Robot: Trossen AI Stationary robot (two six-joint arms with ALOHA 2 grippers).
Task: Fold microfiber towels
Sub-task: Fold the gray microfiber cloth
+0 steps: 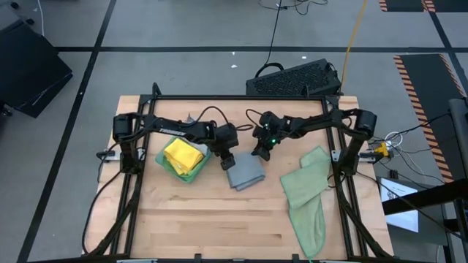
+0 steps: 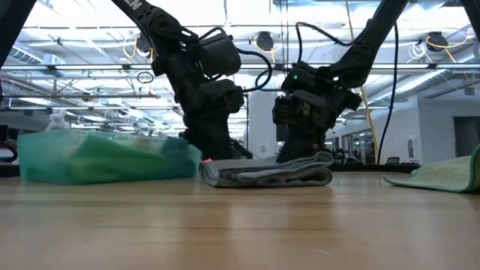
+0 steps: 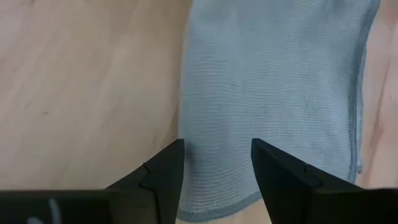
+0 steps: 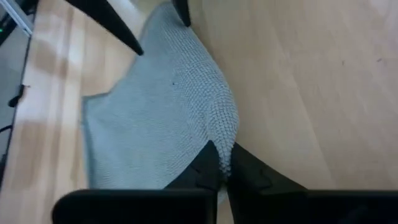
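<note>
A grey microfiber towel, folded into several layers, lies flat on the table's middle. My left gripper stands open over the towel's far left end, one finger on each side of a strip of the cloth. My right gripper is shut at the towel's far right edge. In the high view the left gripper and the right gripper stand close together at the towel's far side. My right gripper pinches the grey towel's rounded folded edge between its two fingers, slanting down from the far right side. How many layers it has, I cannot tell. The towel lies on the table. Whether my left gripper's fingertips touch the cloth, I cannot tell.
A stack of folded towels, yellow on top, lies left of the grey one; in the low view the see-through teal bin that holds it shows. Pale sage green towels lie loose at the right. Bare wood spreads toward the near edge.
</note>
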